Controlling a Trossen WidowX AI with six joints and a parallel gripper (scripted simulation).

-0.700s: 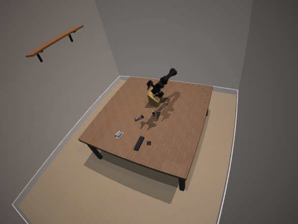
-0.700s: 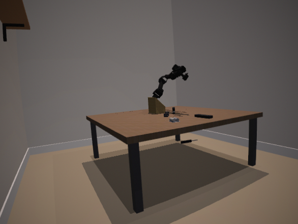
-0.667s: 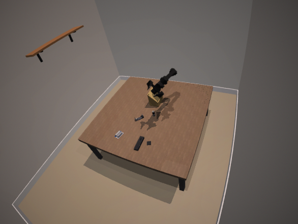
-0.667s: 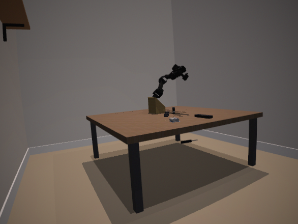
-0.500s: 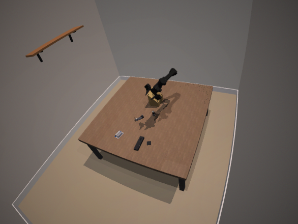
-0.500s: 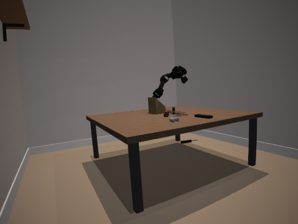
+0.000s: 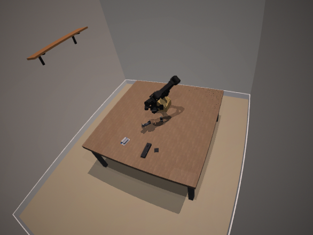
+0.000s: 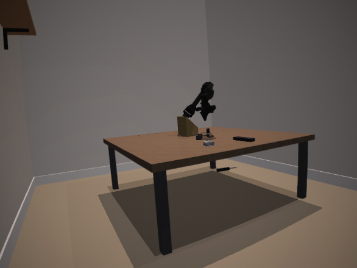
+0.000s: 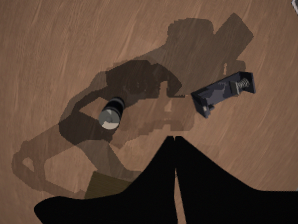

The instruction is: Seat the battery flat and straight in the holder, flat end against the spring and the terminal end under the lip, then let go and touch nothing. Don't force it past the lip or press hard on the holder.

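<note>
One arm, one hand (image 9: 173, 140). The fingers are pressed together with nothing between them. In the wrist view the two black fingers meet along a thin seam. The hand hangs above the worktop (image 7: 184, 139), pointing down, and touches nothing.

One battery (image 9: 111, 115) stands on end on the worktop, a dark cylinder with a grey top face, inside the arm's shadow. It also shows in the top view (image 7: 161, 118) and in the exterior view (image 8: 208, 130).

One holder (image 9: 224, 91) lies on the wood, a dark, bluish piece, clearly apart from the battery. The battery is not in it. The closed fingertips sit between the two in the wrist view, over neither. The holder is too small in the top view (image 7: 146, 124) to make out a spring or lip.

The arm's one tan base block (image 7: 167, 102) sits toward the far side of the worktop.

Other loose items on the worktop, all well apart from the hand:
- one small white-and-grey item (image 7: 124, 140) – can't tell what it is
- one long black bar (image 7: 146, 150)
- one small black square (image 7: 156, 150) just beside the bar

On the floor there is one screwdriver-like tool (image 8: 226, 168) under the far edge of the worktop. The exterior view shows four worktop legs.

On the wall there is one wooden shelf (image 7: 57, 42) on two black brackets.
</note>
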